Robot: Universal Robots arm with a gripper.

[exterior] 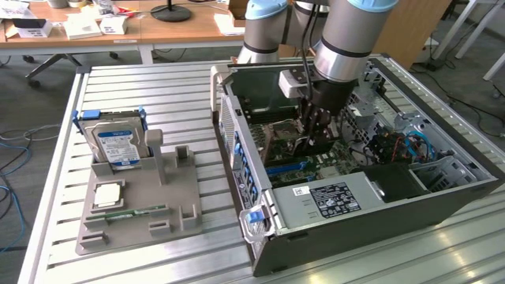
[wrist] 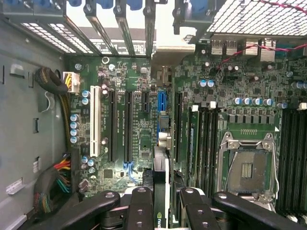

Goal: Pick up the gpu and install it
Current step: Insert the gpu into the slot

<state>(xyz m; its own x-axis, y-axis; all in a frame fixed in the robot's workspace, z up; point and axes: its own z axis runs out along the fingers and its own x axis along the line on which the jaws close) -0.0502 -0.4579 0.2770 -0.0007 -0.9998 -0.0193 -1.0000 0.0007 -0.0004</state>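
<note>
My gripper (exterior: 317, 137) reaches down into the open computer case (exterior: 379, 219), just above the motherboard (exterior: 288, 151). It is shut on the gpu (wrist: 161, 184), a thin dark card seen edge-on between the black fingers (wrist: 140, 206) in the wrist view. The card has a green logo near the grip. It hangs upright over the board, roughly in line with a blue expansion slot (wrist: 161, 103). Whether its lower edge touches the slot is hidden. In the exterior view the gpu (exterior: 309, 131) shows as a dark sliver between the fingers.
A grey fixture (exterior: 138, 207) at the exterior view's left holds a hard drive (exterior: 117, 142), a processor (exterior: 108, 194) and a green RAM stick (exterior: 126, 213). Inside the case are the power supply (exterior: 327, 198), a processor socket (wrist: 249, 167), a white slot (wrist: 93, 122) and cable bundles (wrist: 57, 179).
</note>
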